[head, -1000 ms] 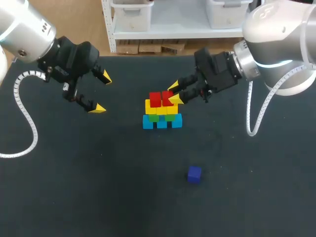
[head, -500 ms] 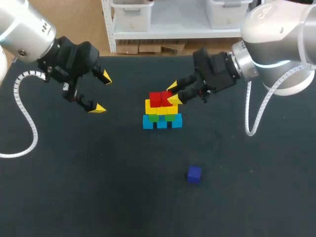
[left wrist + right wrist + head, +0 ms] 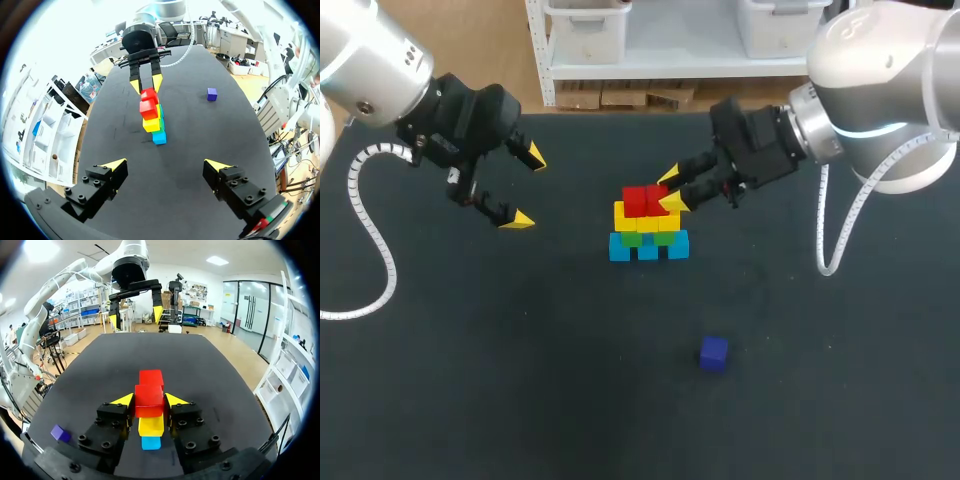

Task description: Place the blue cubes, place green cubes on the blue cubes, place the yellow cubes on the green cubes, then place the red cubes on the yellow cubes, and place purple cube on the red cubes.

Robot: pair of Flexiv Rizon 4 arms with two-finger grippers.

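Note:
A stack stands mid-table: a row of blue cubes at the bottom, then green cubes, then yellow cubes. Two red cubes sit on top. My right gripper comes in from the right and is shut on the right red cube, which rests on the yellow layer beside the other red cube. The purple cube lies alone on the table, nearer the front. My left gripper hangs wide open and empty, well left of the stack.
The table top is a dark mat. Besides the stack and the purple cube, nothing else lies on it. My left gripper shows beyond the stack in the right wrist view.
My right gripper has edged very slightly to the left with the red cube still between its fingers. The left arm has not moved.

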